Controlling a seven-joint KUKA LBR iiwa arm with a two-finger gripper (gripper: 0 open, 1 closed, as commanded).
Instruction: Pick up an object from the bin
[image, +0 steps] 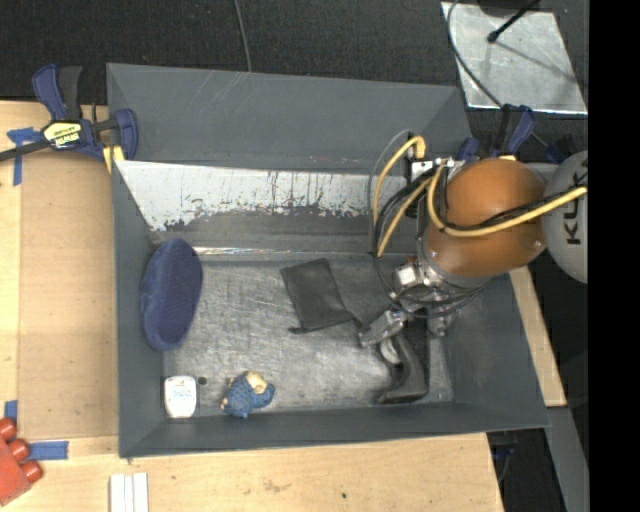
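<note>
One dark cloth (315, 291) lies just beside the gripper (402, 345), whose state I cannot tell.

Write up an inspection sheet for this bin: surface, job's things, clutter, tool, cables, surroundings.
Surface: grey metal bin floor, scuffed, mostly bare.
Job's things: dark grey flat piece mid-bin, nearest the tool; black shape just below the tool, cannot tell whether it is a loose thing.
Clutter: blue oval pad by the left wall; small white box and blue toy along the near wall.
Grippers: tool low in the bin's right part, beside the dark grey piece.
Cables: yellow cables loop at the wrist by the orange cover.
Surroundings: red thing outside the bin's lower left corner.
</note>
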